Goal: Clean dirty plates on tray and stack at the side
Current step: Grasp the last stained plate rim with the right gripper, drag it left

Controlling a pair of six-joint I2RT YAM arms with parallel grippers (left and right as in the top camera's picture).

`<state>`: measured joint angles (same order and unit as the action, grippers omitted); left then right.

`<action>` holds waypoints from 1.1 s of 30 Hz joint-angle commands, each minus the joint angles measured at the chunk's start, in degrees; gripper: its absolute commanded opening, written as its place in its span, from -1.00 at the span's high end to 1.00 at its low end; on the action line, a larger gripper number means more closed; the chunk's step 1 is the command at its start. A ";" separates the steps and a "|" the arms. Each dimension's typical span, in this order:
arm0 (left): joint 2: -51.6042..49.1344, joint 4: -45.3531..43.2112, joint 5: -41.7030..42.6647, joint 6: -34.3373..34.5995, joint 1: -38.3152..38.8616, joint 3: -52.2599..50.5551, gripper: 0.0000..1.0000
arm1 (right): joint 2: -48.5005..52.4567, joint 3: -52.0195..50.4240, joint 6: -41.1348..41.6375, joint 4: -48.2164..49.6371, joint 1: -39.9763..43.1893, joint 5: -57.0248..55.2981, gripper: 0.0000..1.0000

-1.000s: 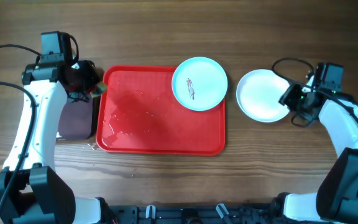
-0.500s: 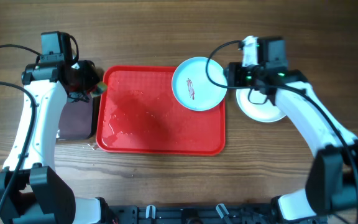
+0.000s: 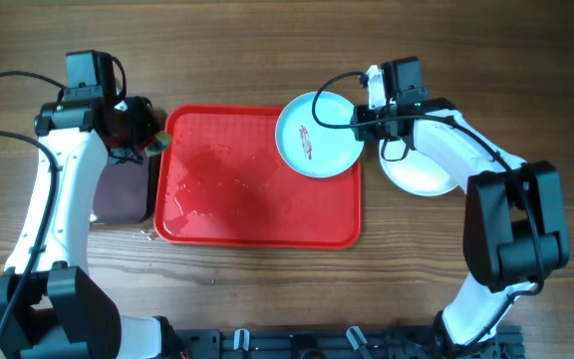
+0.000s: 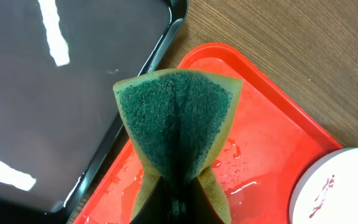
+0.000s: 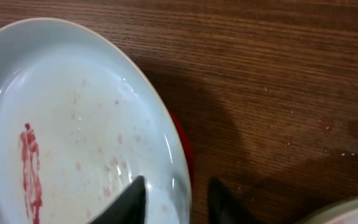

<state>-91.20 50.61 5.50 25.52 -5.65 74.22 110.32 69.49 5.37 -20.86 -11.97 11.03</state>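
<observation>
A large red tray [image 3: 257,199] lies in the middle of a wooden table [image 3: 267,50], its floor wet with streaks and drops of water. One dirty plate [image 3: 317,135], pale with a reddish-brown smear at its centre, sits at the tray's far right corner and overhangs the rim. Just right of the tray, on the bare wood, rests a clean white plate [image 3: 422,172], partly hidden by the right arm; whether more lie under it cannot be told. A smaller black tray [image 3: 123,194] lies against the red tray's left side.

The right gripper [image 5: 179,196] is at the dirty plate's right edge, its fingers spread apart with the rim between them. The left gripper [image 3: 133,130] hangs over the far end of the black tray, pinched closed around a yellow sponge [image 4: 176,134], folded with its green scouring face outward.
</observation>
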 commanded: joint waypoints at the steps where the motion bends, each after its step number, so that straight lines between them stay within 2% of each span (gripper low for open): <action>1: -0.42 -0.17 0.46 -1.29 -0.09 -0.07 0.92 | 1.14 1.22 -0.68 0.57 -0.24 -0.76 0.56; 4: -0.42 -0.15 0.46 -1.31 -0.09 -0.07 0.92 | 1.51 1.22 -0.68 0.46 -0.26 -0.74 0.67; 7: -0.44 -0.15 0.48 -1.29 -0.09 -0.07 0.92 | 1.88 1.22 -0.63 -0.63 -0.26 -0.52 0.91; 15: -0.44 -0.15 0.46 -1.29 -0.09 -0.07 0.92 | -4.09 6.82 7.87 -14.71 -2.62 -0.57 0.91; 22: -0.42 -0.17 0.46 -1.29 -0.09 -0.07 0.92 | -3.87 6.78 20.17 -16.46 -13.79 -0.76 0.91; 25: -0.44 -0.15 0.46 -1.31 -0.09 -0.07 0.92 | -2.51 6.78 29.03 -16.44 -18.95 -2.38 0.91; 29: -0.42 -0.15 0.46 -1.31 -0.09 -0.07 0.92 | -0.39 6.78 30.77 -15.96 -22.25 -2.67 0.91; 30: -0.44 -0.15 0.46 -1.31 -0.09 -0.07 0.92 | 0.00 6.78 30.80 -15.69 -22.25 -1.95 0.76; 31: -0.44 -0.15 0.46 -1.31 -0.09 -0.07 0.92 | 0.46 6.78 30.73 -15.19 -22.23 -1.25 0.53; 32: -0.42 -0.15 0.46 -1.31 -0.09 -0.07 0.92 | 0.81 6.78 30.62 -14.62 -22.18 -0.61 0.38; 33: -0.44 -0.15 0.46 -1.31 -0.09 -0.07 0.92 | 1.36 6.78 30.67 -13.90 -22.18 -0.46 0.32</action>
<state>-91.20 50.61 5.50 25.54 -5.65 74.22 109.75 75.33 34.37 -35.97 -34.44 10.07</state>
